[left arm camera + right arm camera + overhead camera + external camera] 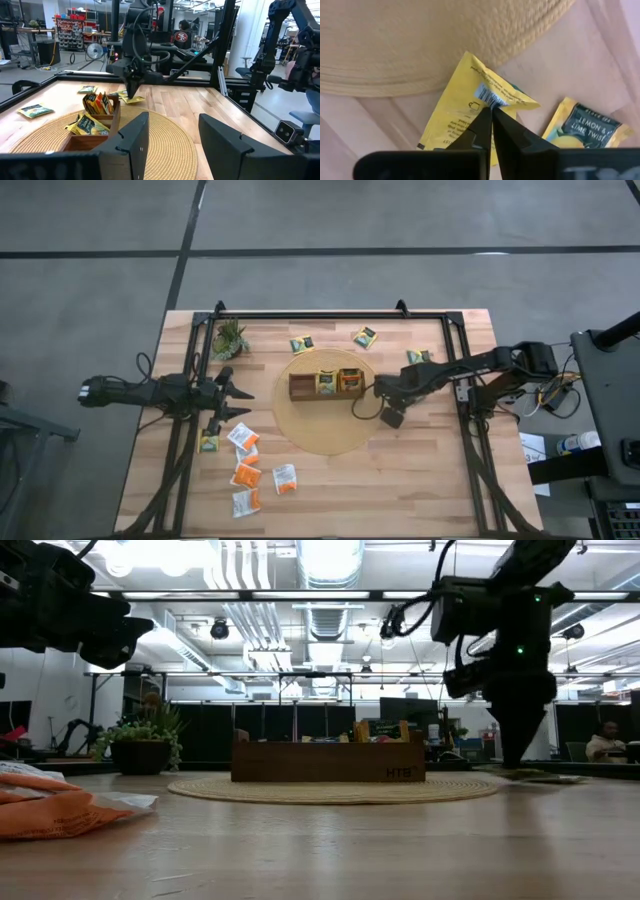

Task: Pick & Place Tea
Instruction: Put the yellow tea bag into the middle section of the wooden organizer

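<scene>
Near pile: orange and white sachets (262, 475) lie loose on the table (400, 480) at its front left, just ahead of the left gripper.
Left gripper (235, 400): fingers spread, nothing between them, hovering left of the mat.
Mat (330, 435): round, woven, mid-table, carrying the tray.
Tray (305, 387): brown, divided; yellow sachets stand in its right-hand compartments.
Right gripper (491, 131): fingers pressed together on the edge of a yellow sachet (470, 115), low at the table just off the mat's right rim.
Second sachet (582, 127): yellow and dark, lying just beside the pinched one.
Far sachets: one (301, 343) and another (364, 336) lie behind the mat.
Plant (229, 338): far left corner.
</scene>
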Tool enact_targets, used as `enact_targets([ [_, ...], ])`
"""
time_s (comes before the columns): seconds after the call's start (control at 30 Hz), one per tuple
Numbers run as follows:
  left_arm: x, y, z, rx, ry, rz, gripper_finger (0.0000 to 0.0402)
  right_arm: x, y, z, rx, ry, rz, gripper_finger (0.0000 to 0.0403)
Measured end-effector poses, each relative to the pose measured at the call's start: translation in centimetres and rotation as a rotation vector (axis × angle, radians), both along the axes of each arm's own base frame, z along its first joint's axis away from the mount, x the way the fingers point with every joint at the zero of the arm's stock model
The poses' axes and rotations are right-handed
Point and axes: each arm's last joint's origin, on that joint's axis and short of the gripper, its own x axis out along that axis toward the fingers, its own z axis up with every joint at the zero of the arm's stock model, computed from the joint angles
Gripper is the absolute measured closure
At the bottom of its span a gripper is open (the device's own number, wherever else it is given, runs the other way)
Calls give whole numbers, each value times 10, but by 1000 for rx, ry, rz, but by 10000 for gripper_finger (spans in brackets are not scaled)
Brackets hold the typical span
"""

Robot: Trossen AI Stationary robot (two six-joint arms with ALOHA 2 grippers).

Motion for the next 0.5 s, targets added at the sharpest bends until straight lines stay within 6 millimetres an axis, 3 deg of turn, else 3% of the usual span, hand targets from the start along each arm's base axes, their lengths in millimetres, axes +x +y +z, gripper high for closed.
enact_targets([
  [0.3,0,0,0,0,0,0,235,15,9,19,-36,-90,55,394],
  [0.5,0,0,0,0,0,0,235,33,22,42,-134,-197,120,394],
])
